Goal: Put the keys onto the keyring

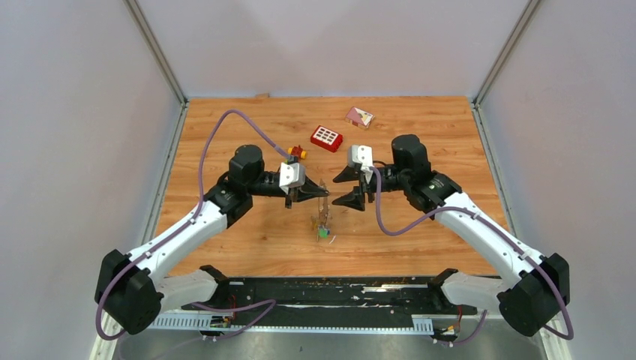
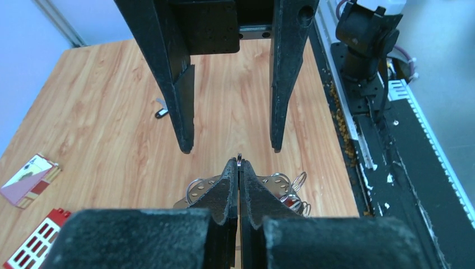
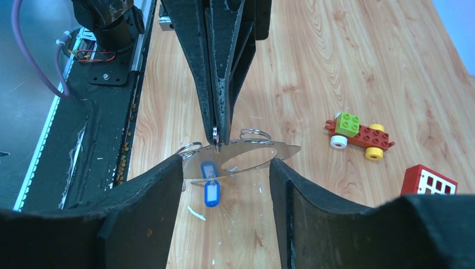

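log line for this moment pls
left tool shut on keyring | right tool open, facing it | blue-tagged key hanging below keyring

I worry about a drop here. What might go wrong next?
The left gripper pinches the keyring only at its fingertips, on a thin edge, so the hoop may slip or swivel. The right gripper stands open close by; closing in, it might knock the hoop or catch the hanging blue-tagged key instead.

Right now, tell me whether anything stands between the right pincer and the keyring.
Nothing visible does. The open right pincer faces the keyring, gripped by the shut left pincer; the gap between them is clear.
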Robot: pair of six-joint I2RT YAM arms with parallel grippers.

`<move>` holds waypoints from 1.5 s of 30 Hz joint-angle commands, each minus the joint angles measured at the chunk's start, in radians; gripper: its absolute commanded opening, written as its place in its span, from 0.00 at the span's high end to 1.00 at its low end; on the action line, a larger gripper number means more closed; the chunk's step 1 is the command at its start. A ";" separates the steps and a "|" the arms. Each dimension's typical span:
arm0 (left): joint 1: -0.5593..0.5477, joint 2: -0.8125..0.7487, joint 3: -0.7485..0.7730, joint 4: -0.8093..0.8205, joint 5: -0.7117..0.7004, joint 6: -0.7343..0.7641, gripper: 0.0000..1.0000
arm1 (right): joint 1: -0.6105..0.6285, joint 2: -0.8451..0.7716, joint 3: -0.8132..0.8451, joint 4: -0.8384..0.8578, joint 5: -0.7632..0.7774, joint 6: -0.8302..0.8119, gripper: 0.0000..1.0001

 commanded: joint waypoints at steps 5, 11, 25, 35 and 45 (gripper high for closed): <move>-0.009 -0.032 -0.049 0.243 0.017 -0.165 1.00 | 0.015 -0.051 0.004 0.012 0.015 -0.049 0.53; -0.011 -0.045 -0.064 0.267 -0.002 -0.191 1.00 | 0.033 -0.049 0.005 0.008 0.015 -0.053 0.59; -0.011 -0.049 -0.081 0.305 -0.004 -0.240 1.00 | 0.075 -0.025 0.019 0.001 0.055 -0.062 0.72; -0.011 -0.048 -0.094 0.309 0.000 -0.236 1.00 | 0.095 -0.015 0.023 -0.012 0.084 -0.087 0.96; -0.011 -0.060 -0.080 0.182 0.046 -0.111 0.96 | 0.095 -0.041 0.000 -0.018 0.100 -0.147 1.00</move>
